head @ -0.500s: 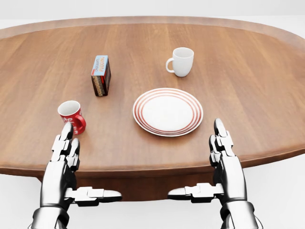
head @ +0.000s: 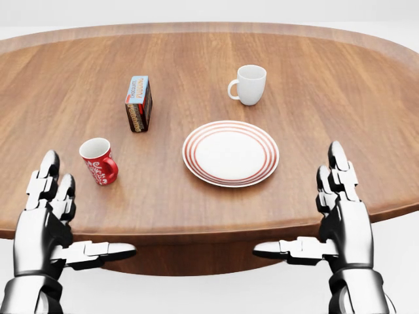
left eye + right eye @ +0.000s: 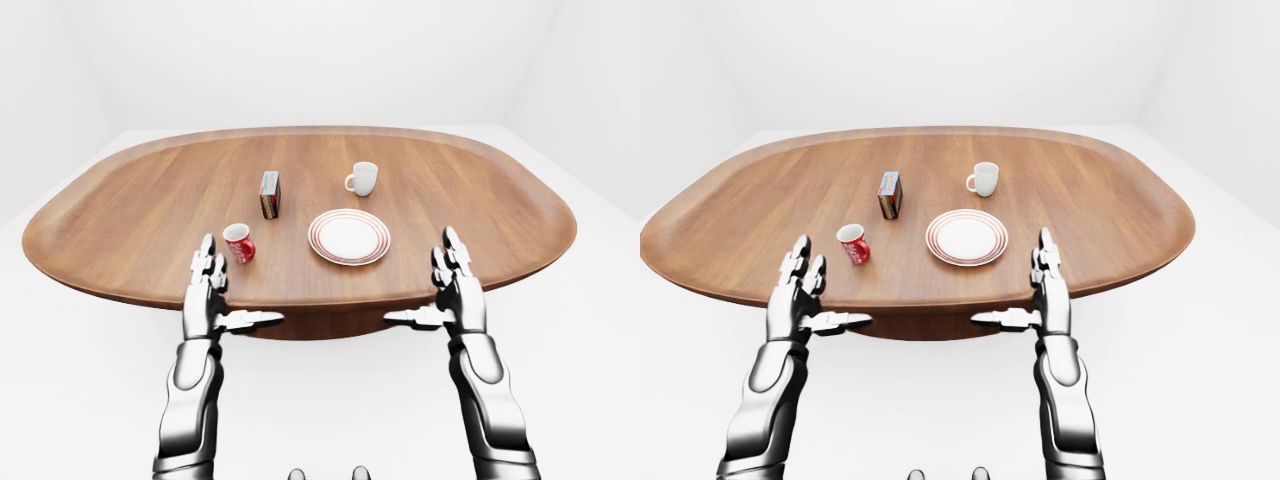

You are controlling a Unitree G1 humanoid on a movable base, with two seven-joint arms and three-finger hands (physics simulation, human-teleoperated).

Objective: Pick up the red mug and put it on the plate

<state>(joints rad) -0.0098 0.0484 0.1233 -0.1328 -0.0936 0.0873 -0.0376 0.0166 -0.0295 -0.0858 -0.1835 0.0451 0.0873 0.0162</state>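
Observation:
The red mug (image 2: 98,161) stands upright on the wooden table (image 2: 314,91), at the left in the head view, handle turned to the right. The white plate with red rings (image 2: 230,153) lies bare to its right, near the table's near edge. My left hand (image 2: 73,214) is open at the table edge, below and left of the mug and apart from it. My right hand (image 2: 306,208) is open at the edge, below and right of the plate. Neither hand holds anything.
A white mug (image 2: 249,84) stands above the plate in the head view. A small upright box (image 2: 138,103) stands above the red mug. The oval table sits in a plain white room, with white floor (image 3: 330,400) below its edge.

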